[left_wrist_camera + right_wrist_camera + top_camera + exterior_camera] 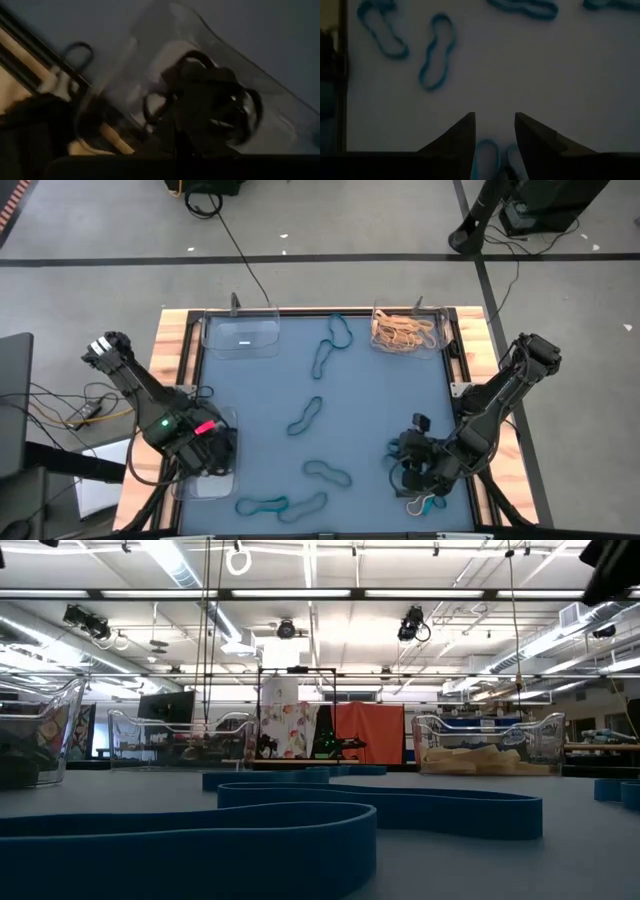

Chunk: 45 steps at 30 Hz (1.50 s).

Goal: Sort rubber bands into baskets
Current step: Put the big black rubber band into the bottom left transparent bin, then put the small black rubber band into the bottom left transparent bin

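Several teal rubber bands (305,416) lie scattered on the blue mat. A clear basket (240,335) stands at the far left. Another basket (436,338) at the far right holds tan bands (405,330). A third basket (200,492) at the near left holds black bands (210,105). My left gripper (205,445) hangs shut over this basket, pointing down. My right gripper (495,145) stands open at the near right, above a teal band (487,155) that lies flat on the mat between its fingers, as seen from the wrist. My left gripper is shut above the black bands in the near-left basket. Its fingertips are lost in the dark of its wrist view, so I cannot tell whether it touches or holds a band.
The mat has a wooden frame (170,360) along its left and right sides. In the low view, teal bands (380,805) lie close in front, with the baskets (490,745) behind them. Cables run over the floor to the left of the table.
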Each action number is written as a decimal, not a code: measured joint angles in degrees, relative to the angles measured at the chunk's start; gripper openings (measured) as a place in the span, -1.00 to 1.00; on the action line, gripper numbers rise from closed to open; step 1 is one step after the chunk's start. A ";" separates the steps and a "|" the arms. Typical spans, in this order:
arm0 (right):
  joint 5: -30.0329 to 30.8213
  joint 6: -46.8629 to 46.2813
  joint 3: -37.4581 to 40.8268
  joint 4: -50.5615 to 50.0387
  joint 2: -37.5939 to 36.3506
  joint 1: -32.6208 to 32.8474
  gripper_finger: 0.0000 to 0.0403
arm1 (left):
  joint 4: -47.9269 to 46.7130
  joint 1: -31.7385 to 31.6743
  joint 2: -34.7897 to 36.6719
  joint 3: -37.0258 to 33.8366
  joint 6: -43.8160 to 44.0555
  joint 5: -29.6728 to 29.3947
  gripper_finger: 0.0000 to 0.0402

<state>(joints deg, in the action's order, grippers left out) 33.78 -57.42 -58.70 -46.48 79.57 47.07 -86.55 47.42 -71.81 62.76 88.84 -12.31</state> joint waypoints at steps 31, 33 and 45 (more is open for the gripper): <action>-14.41 1.34 21.51 14.14 -0.02 -1.26 -0.09 | -3.27 0.87 -4.87 -0.09 6.17 5.70 -0.10; -15.49 0.54 21.59 14.28 -0.02 -1.54 -0.10 | -3.40 0.85 -4.85 0.17 6.09 2.96 -0.10; -20.45 -1.55 21.35 14.32 -0.02 -1.95 -0.44 | 0.93 0.85 -4.81 3.26 6.10 -13.52 -0.10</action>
<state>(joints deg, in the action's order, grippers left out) 13.33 -58.97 -37.34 -32.16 79.55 45.12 -85.62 48.27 -76.62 66.02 94.94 -25.82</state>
